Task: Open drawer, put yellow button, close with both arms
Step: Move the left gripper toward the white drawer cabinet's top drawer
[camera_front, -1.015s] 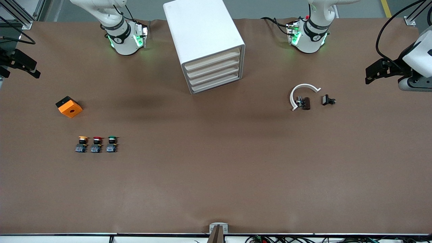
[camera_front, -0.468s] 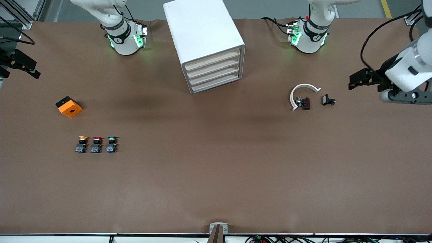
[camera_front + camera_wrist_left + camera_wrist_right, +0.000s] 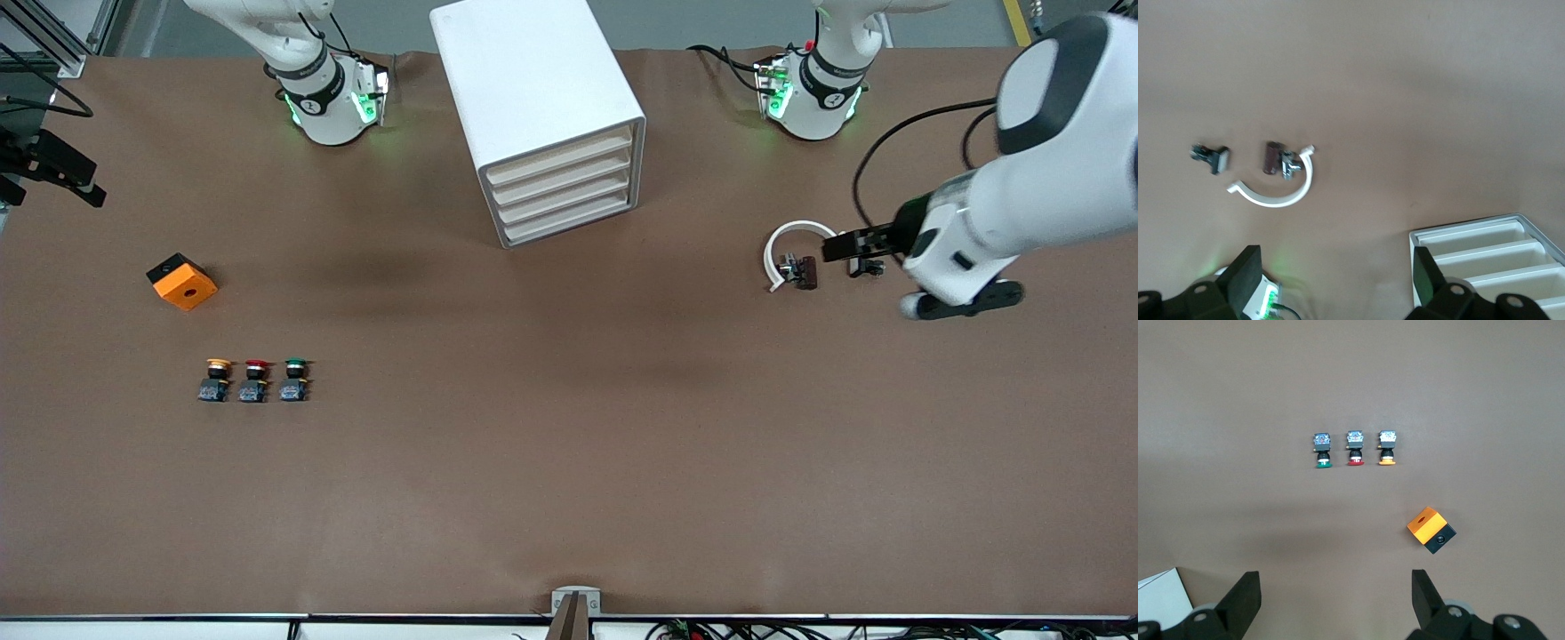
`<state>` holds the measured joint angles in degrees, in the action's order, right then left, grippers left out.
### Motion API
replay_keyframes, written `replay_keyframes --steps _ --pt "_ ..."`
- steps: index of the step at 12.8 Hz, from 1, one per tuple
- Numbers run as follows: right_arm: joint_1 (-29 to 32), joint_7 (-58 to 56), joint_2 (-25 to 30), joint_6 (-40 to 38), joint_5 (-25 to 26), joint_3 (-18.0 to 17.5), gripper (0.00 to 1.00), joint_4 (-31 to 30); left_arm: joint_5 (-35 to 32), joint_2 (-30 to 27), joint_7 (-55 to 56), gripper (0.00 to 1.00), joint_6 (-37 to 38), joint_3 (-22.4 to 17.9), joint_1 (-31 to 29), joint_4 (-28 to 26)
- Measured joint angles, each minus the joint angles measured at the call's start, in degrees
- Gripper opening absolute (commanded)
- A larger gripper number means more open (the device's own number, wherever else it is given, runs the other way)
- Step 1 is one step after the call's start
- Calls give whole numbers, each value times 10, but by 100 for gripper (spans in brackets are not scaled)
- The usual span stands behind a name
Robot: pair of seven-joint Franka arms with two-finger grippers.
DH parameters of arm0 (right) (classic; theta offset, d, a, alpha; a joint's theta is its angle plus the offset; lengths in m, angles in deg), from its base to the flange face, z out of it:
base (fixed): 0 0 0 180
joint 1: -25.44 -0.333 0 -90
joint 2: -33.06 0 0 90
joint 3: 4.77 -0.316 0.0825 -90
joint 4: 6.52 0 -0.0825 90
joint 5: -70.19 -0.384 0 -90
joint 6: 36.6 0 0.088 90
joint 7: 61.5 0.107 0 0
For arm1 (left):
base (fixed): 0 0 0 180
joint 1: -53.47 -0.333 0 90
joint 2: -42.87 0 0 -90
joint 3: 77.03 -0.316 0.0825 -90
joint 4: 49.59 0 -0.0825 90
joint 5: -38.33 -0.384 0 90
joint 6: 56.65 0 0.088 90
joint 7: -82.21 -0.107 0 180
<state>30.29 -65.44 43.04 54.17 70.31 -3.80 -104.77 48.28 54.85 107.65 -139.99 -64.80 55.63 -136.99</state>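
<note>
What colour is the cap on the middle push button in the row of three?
Red, on the middle button; clearest in the right wrist view.

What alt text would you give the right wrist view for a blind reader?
Three push buttons stand in a row on the brown table: green button, red button, yellow button. An orange box lies near the yellow one.

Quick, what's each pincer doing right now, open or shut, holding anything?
Left pincer: open, empty, over the white curved piece.
Right pincer: open, empty.
</note>
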Motion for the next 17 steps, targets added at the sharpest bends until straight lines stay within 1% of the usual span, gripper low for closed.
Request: replay_keyframes --steps 3,7,9,12,15,17 --pt "0 0 0 0 0 0 100 0 6 29 91 100 0 1 43 0" --pt "0 0 0 0 0 0 100 0 66 63 228 100 -1 2 74 7" --pt "0 -2 0 2 0 0 100 2 82 93 317 100 -2 3 95 19" --pt "1 -39 -2 2 1 1 100 8 100 129 460 100 -3 4 135 25" --pt "2 -47 -5 -1 1 2 100 10 132 150 591 100 2 3 137 28" --pt "2 -38 -5 -11 1 2 100 10 172 168 679 100 21 2 132 28"
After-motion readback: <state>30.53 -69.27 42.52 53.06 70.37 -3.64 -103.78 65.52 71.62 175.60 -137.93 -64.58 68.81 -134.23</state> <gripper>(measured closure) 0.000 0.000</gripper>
